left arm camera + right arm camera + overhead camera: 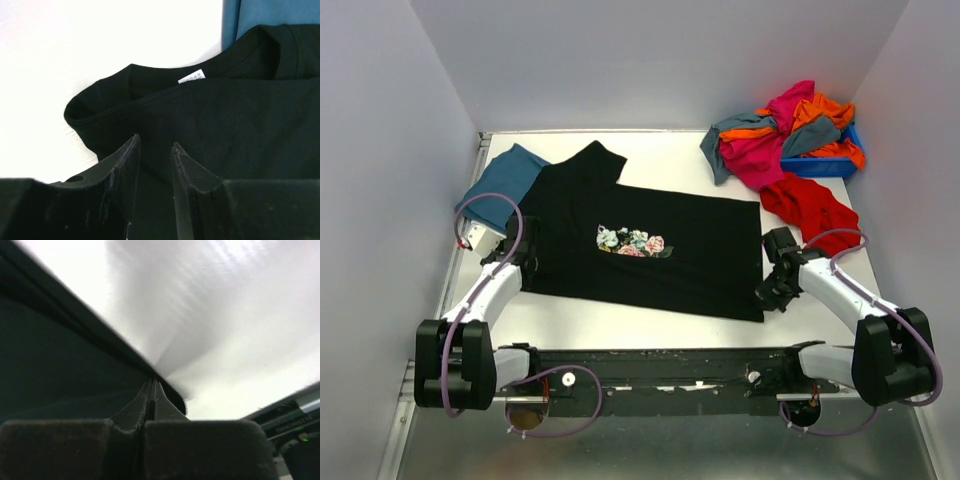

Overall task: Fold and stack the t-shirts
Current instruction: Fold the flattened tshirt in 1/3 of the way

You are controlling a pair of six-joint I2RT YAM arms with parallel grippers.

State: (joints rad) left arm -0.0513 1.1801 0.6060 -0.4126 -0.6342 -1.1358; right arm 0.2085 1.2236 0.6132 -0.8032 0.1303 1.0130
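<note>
the black t-shirt (700, 250), soft cloth with a pink-white floral chest print, lies spread flat on the white table (620, 326). it is well apart from the small blue plastic bin (825, 166), on the bin's side toward the arm bases. the right gripper (151, 386) sits at the shirt's hem corner nearest the arm bases, its fingers pressed together right on the hem edge and apparently pinching it. the left gripper (155, 155) hangs over the collar end farthest from the bin, its fingers a narrow gap apart with no cloth visibly caught between them.

the shirt looks light, thin and limp, so it would likely sag and drag from a single pinch. two pinches at opposite ends, on hem or seam where the cloth is doubled, seem the best hold. a plain teal-blue t-shirt (505, 172) touches the end farthest from the bin, and a heap of magenta, orange and grey-blue t-shirts (775, 125) overflows the bin.
</note>
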